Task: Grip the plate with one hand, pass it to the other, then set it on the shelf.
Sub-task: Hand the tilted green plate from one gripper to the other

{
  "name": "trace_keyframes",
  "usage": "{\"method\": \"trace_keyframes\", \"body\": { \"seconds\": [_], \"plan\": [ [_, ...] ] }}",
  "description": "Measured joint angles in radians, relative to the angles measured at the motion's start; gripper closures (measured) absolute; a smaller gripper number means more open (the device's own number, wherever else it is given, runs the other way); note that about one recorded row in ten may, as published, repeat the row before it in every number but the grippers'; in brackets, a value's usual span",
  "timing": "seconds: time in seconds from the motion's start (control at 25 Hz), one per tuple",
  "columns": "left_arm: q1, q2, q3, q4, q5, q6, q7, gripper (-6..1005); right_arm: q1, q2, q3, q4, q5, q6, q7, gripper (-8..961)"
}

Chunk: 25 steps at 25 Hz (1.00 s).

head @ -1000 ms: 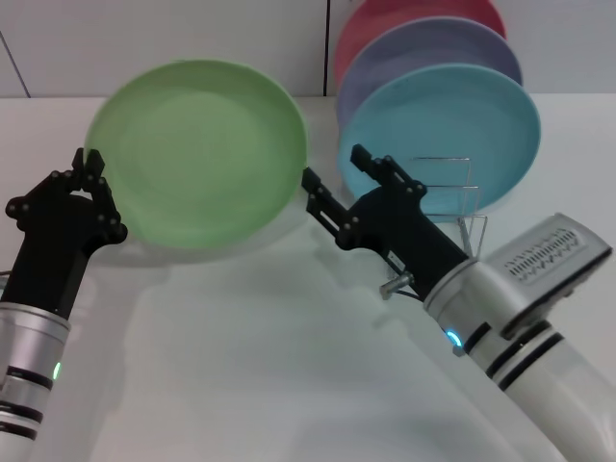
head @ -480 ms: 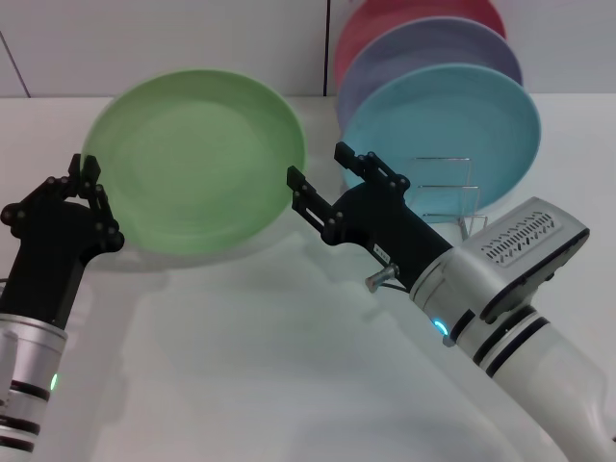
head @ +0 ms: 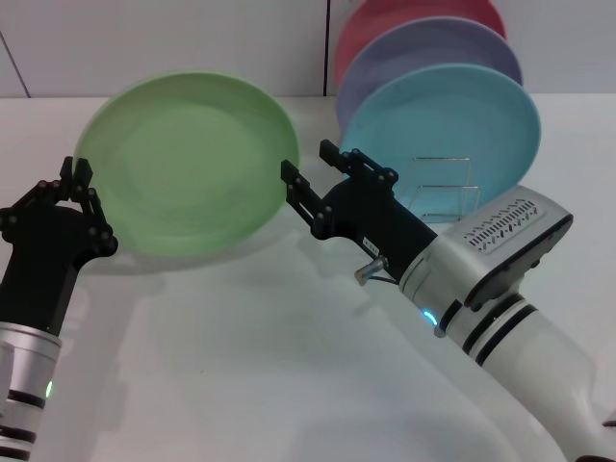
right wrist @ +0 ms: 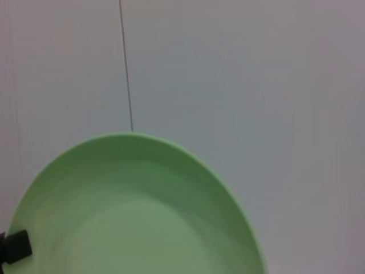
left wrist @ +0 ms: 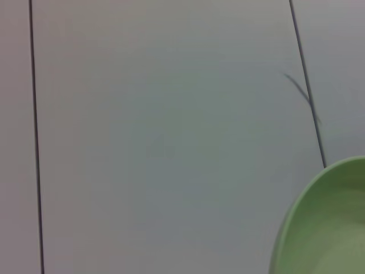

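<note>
The light green plate [head: 183,164] is held up off the white table, tilted, at the left. My left gripper [head: 77,188] is shut on its left rim. My right gripper [head: 308,164] is open, its black fingers right at the plate's right rim, not closed on it. The silver wire shelf [head: 445,188] stands just behind my right gripper, with other plates in it. The green plate also fills the lower part of the right wrist view [right wrist: 137,217], and its edge shows in the left wrist view [left wrist: 331,228].
A turquoise plate [head: 452,115], a lavender plate [head: 423,48] and a red plate [head: 385,19] stand upright in the shelf at the back right. A white wall rises behind. The white table [head: 241,366] spreads in front.
My right gripper has moved left, from a gap beside the plate up to its right rim. The plate and my left gripper have shifted slightly left.
</note>
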Motion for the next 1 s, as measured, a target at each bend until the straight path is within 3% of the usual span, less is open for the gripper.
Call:
{"method": "trace_keyframes", "body": {
  "seconds": [0.32, 0.68, 0.84, 1.0],
  "plan": [
    [-0.002, 0.0, 0.014, 0.0, -0.012, 0.002, 0.002, 963, 0.008, 0.0, 0.013, -0.004, 0.0, 0.003, -0.001, 468],
    [-0.005, 0.0, 0.018, 0.0, -0.012, 0.005, 0.002, 962, 0.014, 0.0, 0.025, -0.005, 0.0, 0.01, -0.001, 467],
    [-0.011, 0.0, 0.023, -0.002, -0.012, 0.005, 0.003, 962, 0.022, 0.0, 0.025, -0.005, 0.0, 0.017, -0.001, 597],
    [-0.012, 0.0, 0.024, -0.002, -0.012, 0.005, 0.003, 962, 0.024, 0.001, 0.026, -0.006, 0.0, 0.03, 0.002, 632]
  ]
}}
